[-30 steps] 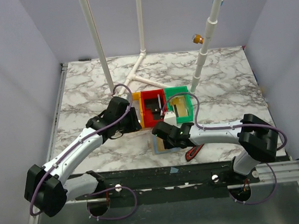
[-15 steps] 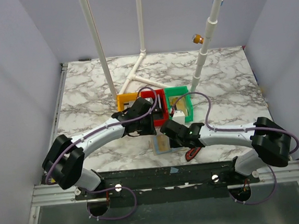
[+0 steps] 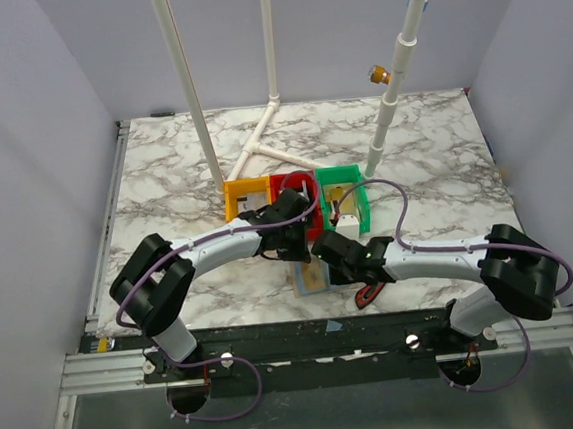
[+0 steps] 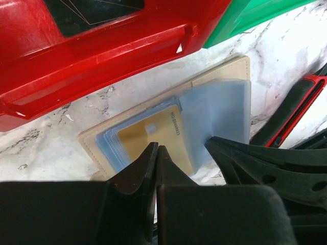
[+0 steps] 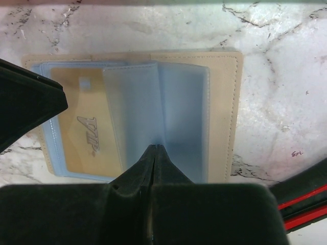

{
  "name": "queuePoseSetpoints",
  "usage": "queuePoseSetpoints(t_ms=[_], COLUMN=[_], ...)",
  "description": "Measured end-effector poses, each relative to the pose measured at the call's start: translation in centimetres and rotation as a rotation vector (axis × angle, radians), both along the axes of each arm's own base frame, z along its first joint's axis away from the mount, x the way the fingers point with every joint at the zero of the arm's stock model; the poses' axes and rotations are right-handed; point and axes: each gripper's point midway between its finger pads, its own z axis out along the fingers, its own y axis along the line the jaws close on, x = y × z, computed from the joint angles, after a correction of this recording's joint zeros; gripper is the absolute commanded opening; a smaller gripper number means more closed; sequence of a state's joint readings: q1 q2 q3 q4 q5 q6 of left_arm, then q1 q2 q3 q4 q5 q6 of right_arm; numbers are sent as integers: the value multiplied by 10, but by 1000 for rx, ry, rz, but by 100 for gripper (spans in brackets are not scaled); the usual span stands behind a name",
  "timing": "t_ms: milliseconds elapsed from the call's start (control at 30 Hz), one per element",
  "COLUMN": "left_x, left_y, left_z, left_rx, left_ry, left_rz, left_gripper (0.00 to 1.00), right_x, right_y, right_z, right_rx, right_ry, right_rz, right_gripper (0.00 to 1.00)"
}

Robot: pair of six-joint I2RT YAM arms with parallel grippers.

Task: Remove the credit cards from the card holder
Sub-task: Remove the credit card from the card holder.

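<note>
Low centre overhead, left gripper [image 4: 156, 152] is shut just above the open card holder [image 5: 225, 102], right gripper shut down at it; gold card [image 4: 148, 133] inside, none out.

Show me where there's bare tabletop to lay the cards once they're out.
Bare table lies left of the yellow bin out to the left edge, and right of the green bin toward the right edge. Crowded: near centre, around the card holder and red-and-black tool; white pipes stand at the back.
</note>
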State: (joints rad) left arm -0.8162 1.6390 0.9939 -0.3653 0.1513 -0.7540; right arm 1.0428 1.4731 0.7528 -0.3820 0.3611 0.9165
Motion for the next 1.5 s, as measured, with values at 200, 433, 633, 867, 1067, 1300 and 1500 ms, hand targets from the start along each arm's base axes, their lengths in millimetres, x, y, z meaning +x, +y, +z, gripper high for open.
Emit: queuePoseSetpoints(t_ms=[200, 433, 633, 867, 1067, 1300, 1500], left_x=[-2, -2, -4, -10, -16, -18, -19], left_y=[-5, -21, -31, -48, -66, -69, -65], left_z=[-8, -11, -9, -1, -11, -25, -15], left_rx=[12, 7, -13, -49, -48, -28, -21], left_ry=[15, 23, 27, 32, 62, 95, 84], left_rz=[-10, -39, -58, -84, -111, -104, -97], left_gripper=[0, 0, 0, 0, 0, 0, 1], right_x=[0, 2, 3, 9, 12, 11, 6], right_y=[-1, 0, 0, -9, -27, -34, -34], right_z=[3, 11, 22, 58, 82, 87, 75], right_rx=[14, 37, 63, 103, 108, 110, 115], right_ry=[1, -12, -29, -98, -161, -171, -150], right_rz=[-3, -9, -12, -45, -96, -113, -101], right_gripper=[1, 1, 1, 1, 1, 1, 5])
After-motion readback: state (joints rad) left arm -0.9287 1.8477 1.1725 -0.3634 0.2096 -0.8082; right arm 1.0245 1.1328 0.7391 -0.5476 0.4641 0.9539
